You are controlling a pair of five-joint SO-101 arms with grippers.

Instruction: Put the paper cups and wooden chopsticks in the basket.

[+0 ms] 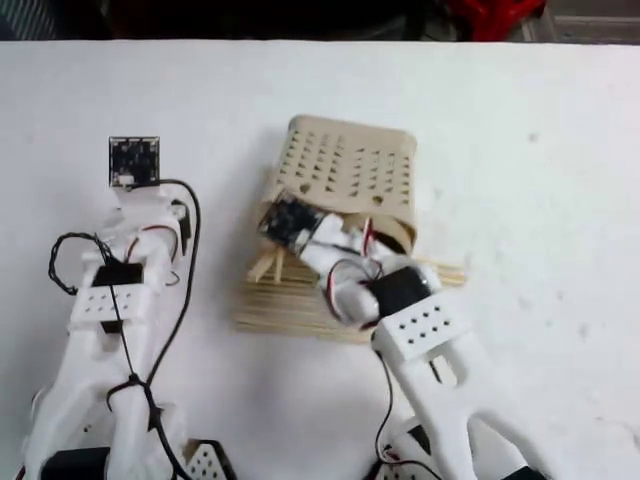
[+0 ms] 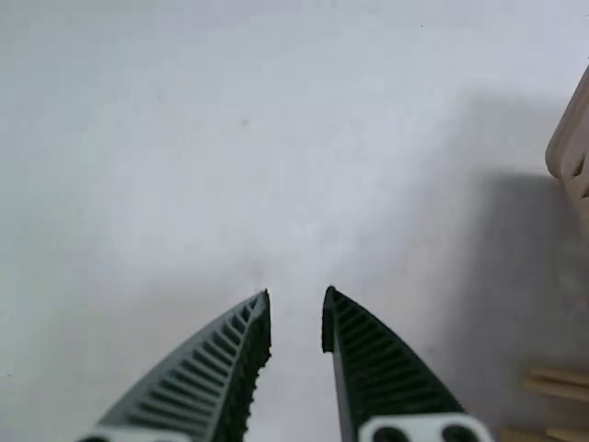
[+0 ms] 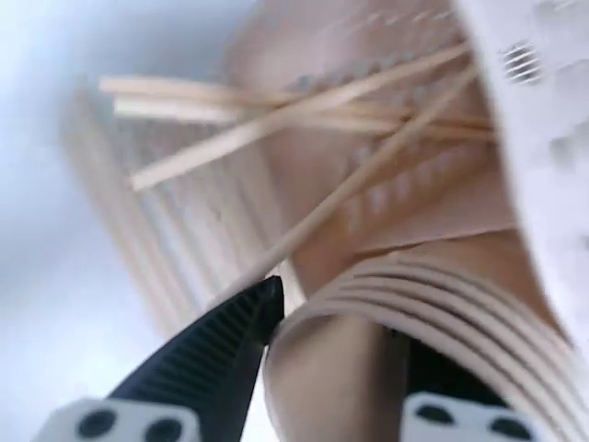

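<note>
— The right hand (image 3: 340, 318), close up: what had it got?
— It was clamped on a stack of cups (image 3: 414, 295), at the near side of the basket (image 1: 345, 175), mid-tabletop (image 1: 540, 150).
— And the chopsticks (image 1: 280, 305)?
— Heaped on the tabletop against the basket's near side, under the right arm. A few lay crossed by the basket wall.
— The left hand (image 2: 295, 313)?
— Narrowly parted, holding nothing, over bare tabletop left of the basket.

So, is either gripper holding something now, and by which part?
The right gripper grips the stacked paper cups near their rims; the left gripper holds nothing.
</note>
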